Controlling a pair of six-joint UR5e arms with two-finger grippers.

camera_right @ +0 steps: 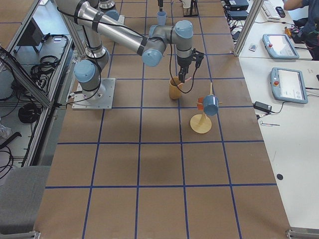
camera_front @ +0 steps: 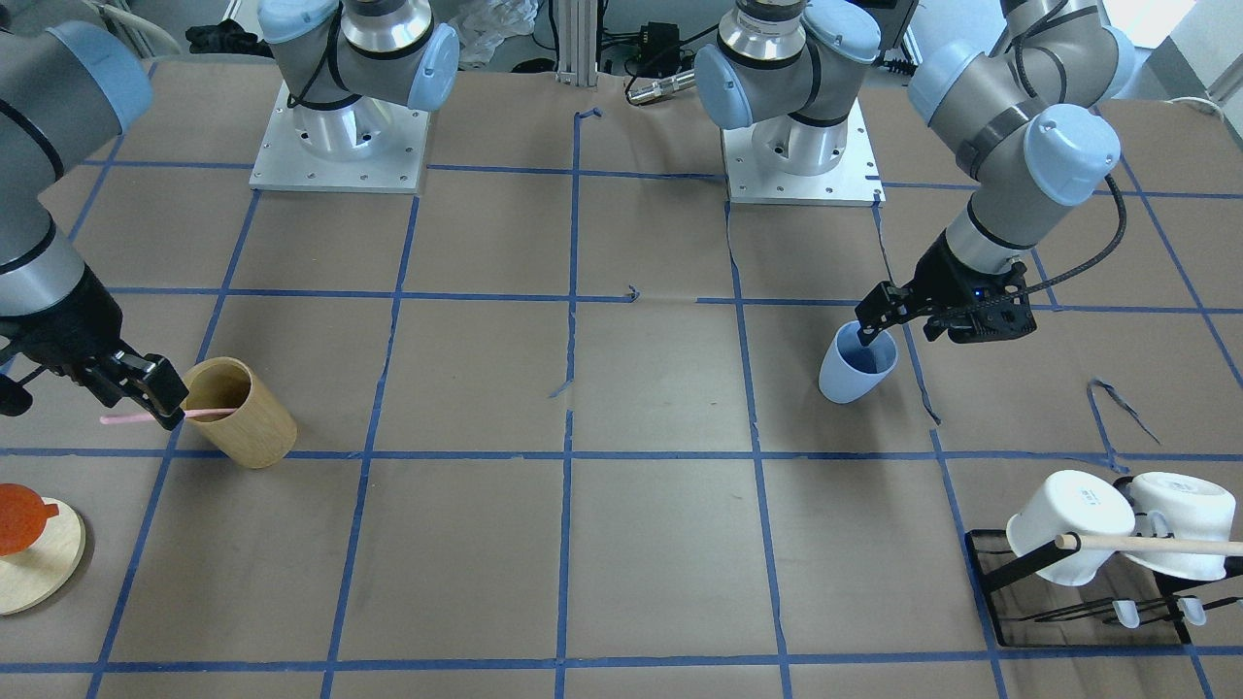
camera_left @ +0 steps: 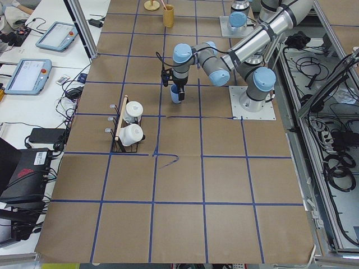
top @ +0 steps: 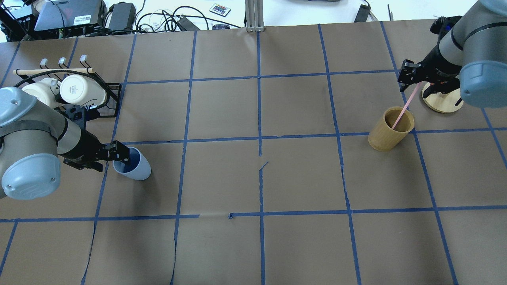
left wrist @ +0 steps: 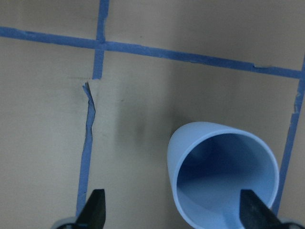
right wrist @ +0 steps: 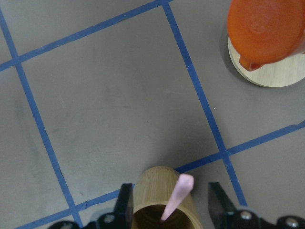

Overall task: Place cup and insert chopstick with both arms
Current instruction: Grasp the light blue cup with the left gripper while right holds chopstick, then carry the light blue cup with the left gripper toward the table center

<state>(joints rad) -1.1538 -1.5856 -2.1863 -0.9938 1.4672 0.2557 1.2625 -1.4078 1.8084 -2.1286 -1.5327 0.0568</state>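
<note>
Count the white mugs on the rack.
2, both on the black rack: the inner mug toward the table's middle, the outer mug beside it. None seems hidden.

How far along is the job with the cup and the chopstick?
Not done yet: the cup stands on the table, and the chopstick leans inside the holder. In hand: the left gripper and right gripper hover there, jaws open, gripping nothing. Left: gripping both, placing the cup and inserting the chopstick.

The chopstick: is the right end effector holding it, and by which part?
No, nothing is held. The chopstick leans in the holder, free between the open jaws of the right end effector.
</note>
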